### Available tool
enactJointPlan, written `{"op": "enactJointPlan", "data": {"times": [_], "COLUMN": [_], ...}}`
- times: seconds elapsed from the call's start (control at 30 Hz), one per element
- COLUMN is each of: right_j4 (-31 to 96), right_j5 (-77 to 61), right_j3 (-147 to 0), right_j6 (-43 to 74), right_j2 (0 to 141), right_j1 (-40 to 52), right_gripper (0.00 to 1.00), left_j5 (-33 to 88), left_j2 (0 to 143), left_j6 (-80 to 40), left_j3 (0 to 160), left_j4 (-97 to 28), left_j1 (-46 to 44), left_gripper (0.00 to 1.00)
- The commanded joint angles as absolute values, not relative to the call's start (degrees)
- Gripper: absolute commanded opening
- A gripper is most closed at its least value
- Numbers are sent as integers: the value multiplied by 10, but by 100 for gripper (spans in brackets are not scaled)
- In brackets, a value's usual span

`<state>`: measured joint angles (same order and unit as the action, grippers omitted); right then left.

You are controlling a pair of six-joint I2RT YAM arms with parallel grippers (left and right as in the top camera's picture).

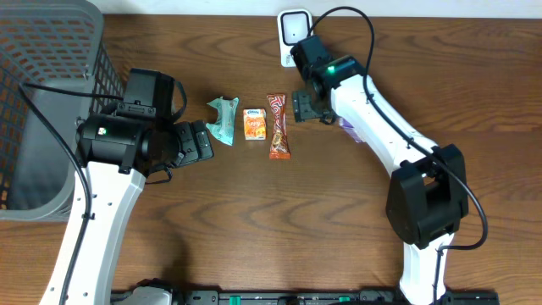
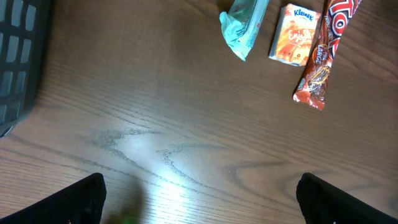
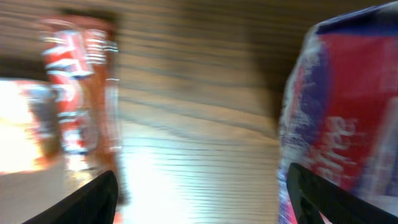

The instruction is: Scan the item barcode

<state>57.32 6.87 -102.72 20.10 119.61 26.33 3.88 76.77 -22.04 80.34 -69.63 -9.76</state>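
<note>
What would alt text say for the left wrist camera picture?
Three small items lie in a row at the top of a brown wooden table: a teal packet, an orange Kleenex pack and a red snack bar. The left end effector hangs open above bare wood, with a dark basket at far left.

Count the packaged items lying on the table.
4. A teal packet, an orange tissue pack and a red snack bar lie in a row mid-table; a fourth packet peeks from under the right arm, mostly hidden. The basket may hide others.
</note>
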Motion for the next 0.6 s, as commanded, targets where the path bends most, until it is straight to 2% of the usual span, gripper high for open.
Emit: {"op": "enactJointPlan", "data": {"times": [0.0,0.37,0.57], "right_j4": [576,679,707], "right_j5": [-74,-107,-107], "right_j3": [-1078,-1165,-1140], "right_j6": [175,123,65], "right_j2": [1192,1192,1193], "right_j1": [243,157,89], "right_gripper": [82,85,98], "left_j5": [29,29,29], "left_j2": [770,770,770], "left_j6": [-215,-215,-215], "left_j3": [803,803,803], "left_j4": [-698,-698,-698], "left_j1": [-95,-95,-95], "left_gripper": [98,98,98]}}
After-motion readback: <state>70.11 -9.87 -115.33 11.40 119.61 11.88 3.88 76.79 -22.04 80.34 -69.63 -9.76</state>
